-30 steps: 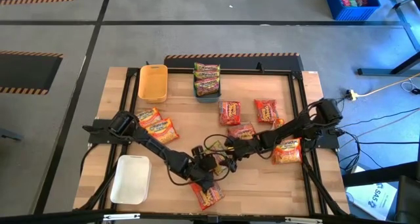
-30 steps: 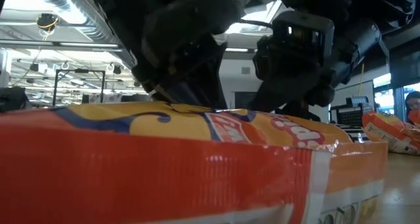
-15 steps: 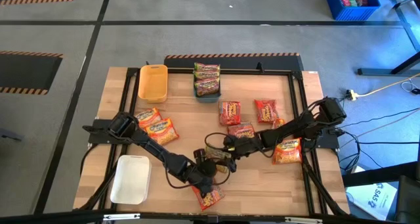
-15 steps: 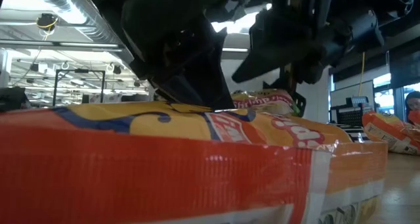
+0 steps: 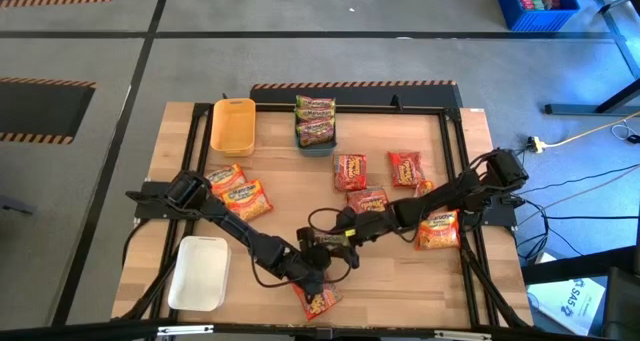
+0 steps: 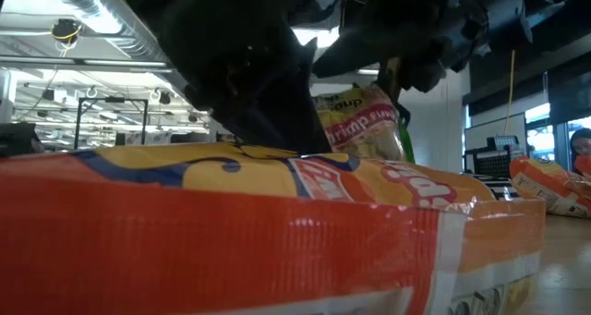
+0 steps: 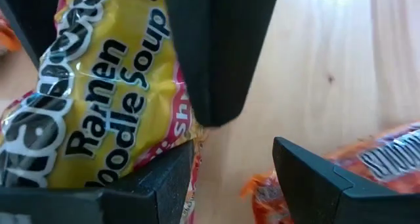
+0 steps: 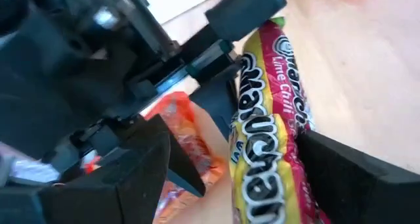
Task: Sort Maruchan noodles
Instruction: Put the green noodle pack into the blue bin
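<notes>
A green-edged Maruchan packet with yellow and red print sits between the fingers of my right gripper, near the table's middle. The low view shows it raised. My left gripper is open right beside that packet, over the wood. An orange packet lies flat at the near edge and fills the low view. Three packets lie in the blue-grey tray. My right gripper pinches the green-edged packet between its two fingers, which lie across its width; one finger lies over the packet's side edge. The packet is lifted clear of the table and tilted up on edge. My left gripper: whether it touches the packet, I cannot tell.
The yellow tray stands at the far left and the white tray at the near left. Orange packets lie by the left arm. Red packets and an orange one lie by the right arm.
My right gripper has risen with the green-edged packet. In the low view the packet has come up from behind the near orange packet and tipped more upright. The left gripper has stayed low beside it.
</notes>
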